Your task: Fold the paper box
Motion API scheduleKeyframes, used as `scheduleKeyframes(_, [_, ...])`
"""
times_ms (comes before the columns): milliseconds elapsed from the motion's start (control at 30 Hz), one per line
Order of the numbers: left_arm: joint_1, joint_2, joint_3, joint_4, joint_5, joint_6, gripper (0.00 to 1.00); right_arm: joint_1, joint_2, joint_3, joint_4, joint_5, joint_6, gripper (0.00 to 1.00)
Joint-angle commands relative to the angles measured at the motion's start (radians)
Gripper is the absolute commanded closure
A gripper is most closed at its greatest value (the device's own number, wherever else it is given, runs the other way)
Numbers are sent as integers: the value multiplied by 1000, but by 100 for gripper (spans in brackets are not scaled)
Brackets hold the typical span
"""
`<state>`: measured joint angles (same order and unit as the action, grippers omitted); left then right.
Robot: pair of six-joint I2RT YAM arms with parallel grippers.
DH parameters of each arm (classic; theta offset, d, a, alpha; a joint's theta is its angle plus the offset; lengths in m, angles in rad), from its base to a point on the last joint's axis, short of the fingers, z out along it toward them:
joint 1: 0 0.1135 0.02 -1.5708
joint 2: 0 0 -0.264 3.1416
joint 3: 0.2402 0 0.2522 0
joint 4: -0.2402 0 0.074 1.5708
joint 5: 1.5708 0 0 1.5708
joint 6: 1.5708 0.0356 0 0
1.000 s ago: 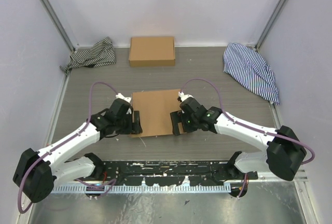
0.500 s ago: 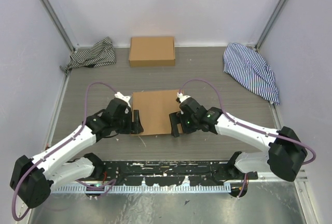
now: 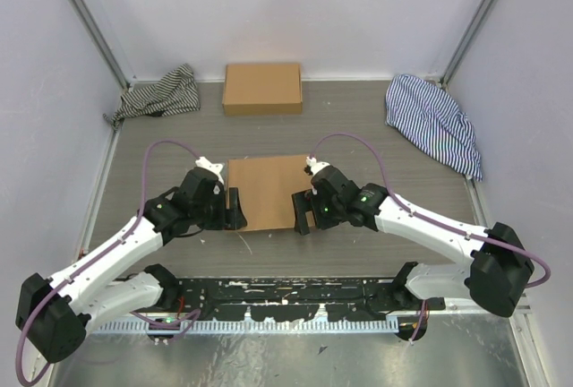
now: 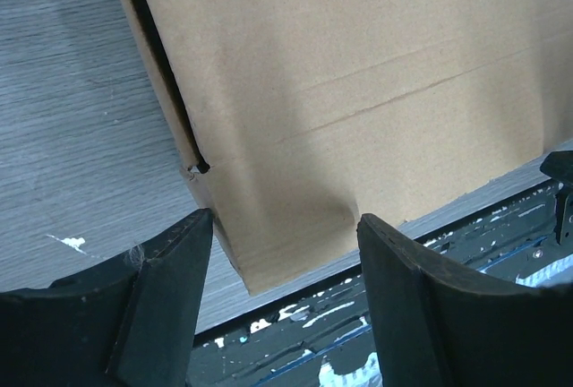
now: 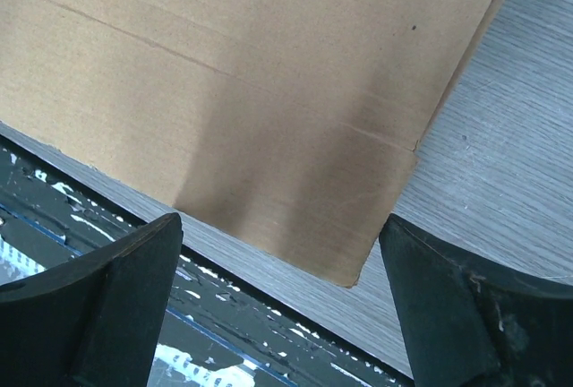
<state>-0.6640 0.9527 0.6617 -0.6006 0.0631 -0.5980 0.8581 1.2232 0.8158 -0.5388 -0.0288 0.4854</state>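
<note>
The paper box [image 3: 267, 192] stands formed, its lid nearly closed, with the left gripper [image 3: 235, 209] part open and right gripper [image 3: 301, 212] wide open, both empty, maybe touching its near corners.

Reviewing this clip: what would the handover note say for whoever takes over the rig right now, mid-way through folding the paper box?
Left gripper: part open, holding nothing, at the near left corner of the paper box.
Right gripper: open, holding nothing, at the near right corner.
Paper box: stands formed on the table, its lid nearly closed, between the two arms.
A ready-formed brown box sits at the far edge, away from both arms.
Done: the side walls are up; the lid is folded over.
Left: closing the lid and tucking in its front flap.
</note>
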Motion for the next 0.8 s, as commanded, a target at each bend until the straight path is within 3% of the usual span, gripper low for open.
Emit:
scheduleKeyframes(0, [-4,-16,20,-1,30,-6,28,9,-23,40,25,-22,9,5])
scheduleKeyframes(767, [-4,11,25,-20,70,-14,28,9,21,33,-10,19,-30,7])
